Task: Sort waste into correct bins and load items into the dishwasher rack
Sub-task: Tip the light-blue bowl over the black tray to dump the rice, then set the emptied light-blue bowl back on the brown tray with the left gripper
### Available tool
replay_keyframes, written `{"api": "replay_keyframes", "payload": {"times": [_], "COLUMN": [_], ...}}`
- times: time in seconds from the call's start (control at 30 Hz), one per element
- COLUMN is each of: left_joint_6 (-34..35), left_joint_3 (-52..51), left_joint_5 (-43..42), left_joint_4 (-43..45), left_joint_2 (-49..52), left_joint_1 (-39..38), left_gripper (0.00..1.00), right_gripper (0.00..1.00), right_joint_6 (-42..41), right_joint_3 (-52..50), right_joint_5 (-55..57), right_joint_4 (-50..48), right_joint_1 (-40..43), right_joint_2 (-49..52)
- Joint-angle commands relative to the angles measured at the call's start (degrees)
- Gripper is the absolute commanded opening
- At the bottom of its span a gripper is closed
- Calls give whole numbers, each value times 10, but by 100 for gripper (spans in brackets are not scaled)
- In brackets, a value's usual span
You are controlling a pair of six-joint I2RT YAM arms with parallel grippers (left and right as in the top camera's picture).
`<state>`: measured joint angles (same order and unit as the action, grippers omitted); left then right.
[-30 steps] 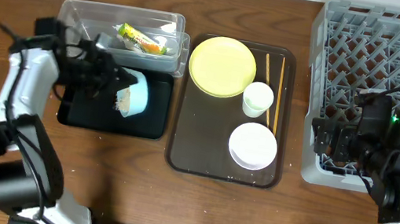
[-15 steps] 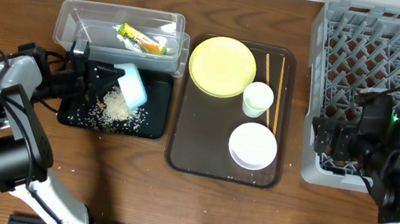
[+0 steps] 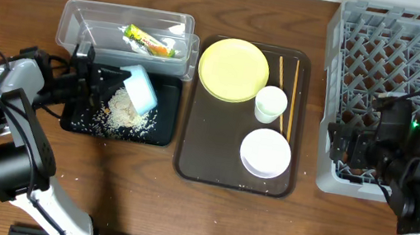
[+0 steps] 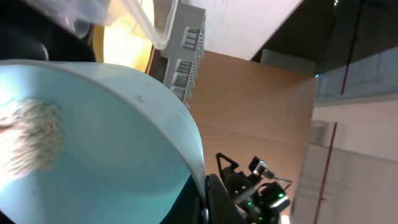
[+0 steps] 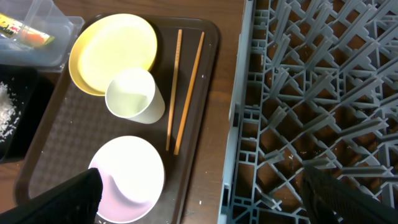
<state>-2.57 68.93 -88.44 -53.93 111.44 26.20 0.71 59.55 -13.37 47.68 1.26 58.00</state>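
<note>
My left gripper (image 3: 118,80) is shut on the rim of the light blue bowl (image 3: 140,89), which is tipped on its side over the black tray (image 3: 161,132). White rice (image 3: 121,109) lies heaped and scattered on that tray. In the left wrist view a clump of rice (image 4: 34,140) still clings inside the bowl (image 4: 118,137). The snack wrapper (image 3: 150,41) lies in the clear tub (image 3: 75,12). My right gripper (image 5: 205,205) hangs open over the edge of the grey rack (image 5: 311,93), holding nothing.
The brown serving tray (image 3: 211,166) carries the yellow plate (image 3: 234,69), white cup (image 3: 270,104), white bowl (image 3: 266,152) and chopsticks (image 3: 284,87). The rack (image 3: 400,71) fills the right side. A few grains lie on the table near the black tray.
The left gripper turned and tipped the bowl further; rice spilled out onto the black tray and gathered into a heap. The right arm has not moved.
</note>
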Motion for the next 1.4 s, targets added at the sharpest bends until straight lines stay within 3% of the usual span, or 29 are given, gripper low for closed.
{"api": "replay_keyframes", "payload": {"times": [0.0,0.2,0.3,0.43,0.53,0.93,1.03,1.2,1.37], "left_joint_6": [14,54,64,158,125,138,104,120,152], "left_joint_3": [-1,-1,-1,-1,-1,-1,0,0,0], "left_joint_5": [-17,-17,-16,-17,-16,-16,-1,261,500], "left_joint_4": [9,10,66,69,70,49,50,50,81], "left_joint_2": [3,3,3,0,-14,-40,-81,-191,-250], "left_joint_1": [3,5,9,13,11,5,-16,-118,-303], "left_gripper": [6,6,6,6,6,6,6,6,6], "right_gripper": [99,99,99,99,99,99,99,99,99], "right_joint_6": [2,2,2,2,2,2,2,2,2], "right_joint_3": [11,11,11,11,11,11,11,11,11], "right_joint_5": [-6,-6,-6,-6,-6,-6,-6,-6,-6], "right_joint_4": [-1,1,1,1,2,3,3,3,3], "right_joint_1": [-12,-12,-12,-12,-12,-12,-12,-12,-12], "right_joint_2": [-3,-3,-3,-3,-3,-3,-3,-3,-3]}}
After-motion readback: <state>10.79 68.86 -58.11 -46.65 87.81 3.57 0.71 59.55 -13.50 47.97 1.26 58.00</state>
